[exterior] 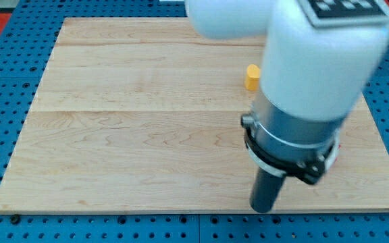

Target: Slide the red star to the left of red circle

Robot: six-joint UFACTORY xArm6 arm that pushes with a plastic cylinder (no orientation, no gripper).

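Note:
My tip [263, 208] rests on the wooden board [134, 135] near its bottom edge, right of centre. The arm's large white and grey body fills the view's upper right and hides the board behind it. A small sliver of red [337, 144] peeks out at the right edge of the arm's collar; I cannot tell its shape. The red star and the red circle cannot be made out as such. A yellow block [252, 77] stands above my tip, well apart from it, next to the arm's left side.
The board lies on a blue pegboard table [5, 88] that shows round its edges. The board's bottom edge is just below my tip.

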